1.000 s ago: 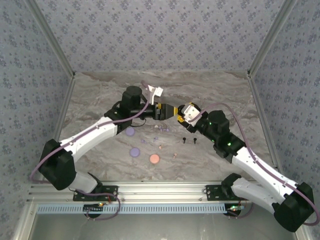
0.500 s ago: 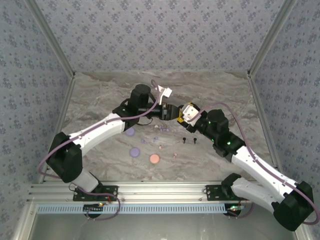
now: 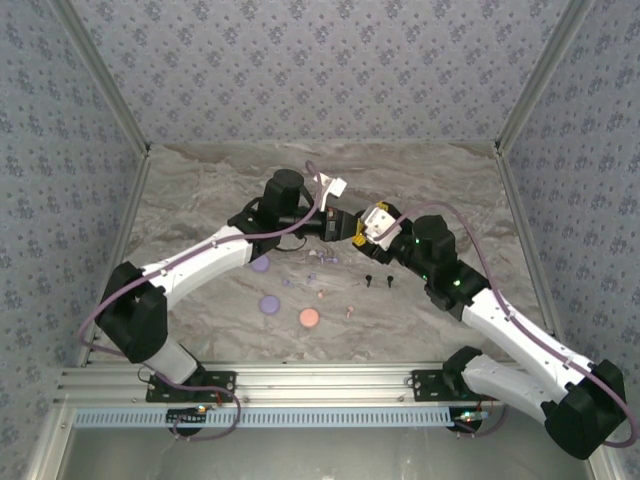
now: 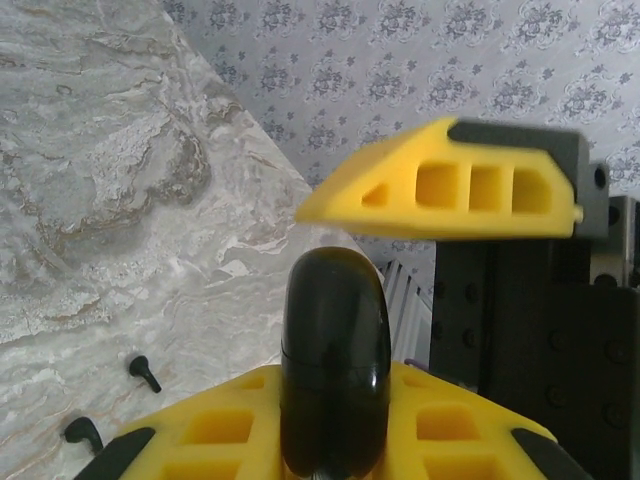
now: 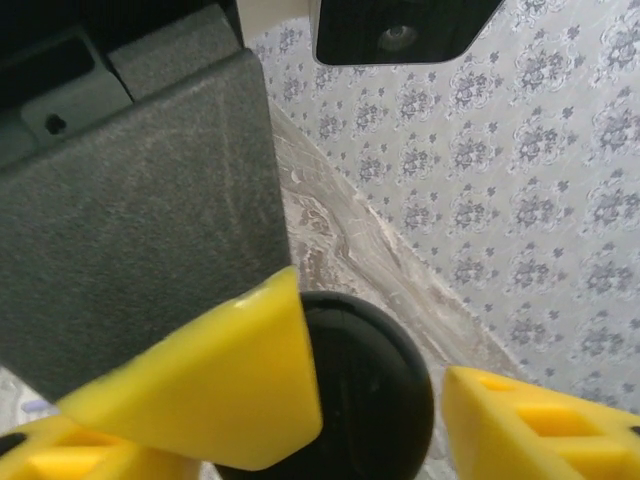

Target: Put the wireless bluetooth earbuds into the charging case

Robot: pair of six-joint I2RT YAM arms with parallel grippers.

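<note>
Several earbuds (image 3: 370, 280) loose on table (image 3: 200, 200), just below frame centre | left fingers (image 4: 220, 425) pinch black charging case (image 4: 335, 370) at centre | right fingers (image 5: 540, 430) spread either side of case

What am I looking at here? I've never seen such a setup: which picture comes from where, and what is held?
These are two robot arms bolted at the near edge of a marbled table. The wide picture looks down from above and behind them; the other two come from a camera on each wrist, looking past yellow fingers. On the table lie three round flat discs and several tiny earbuds. Mid-table the arms meet: the left hand is shut on a glossy black case, likely the charging case, while the right hand stands open around it.
</note>
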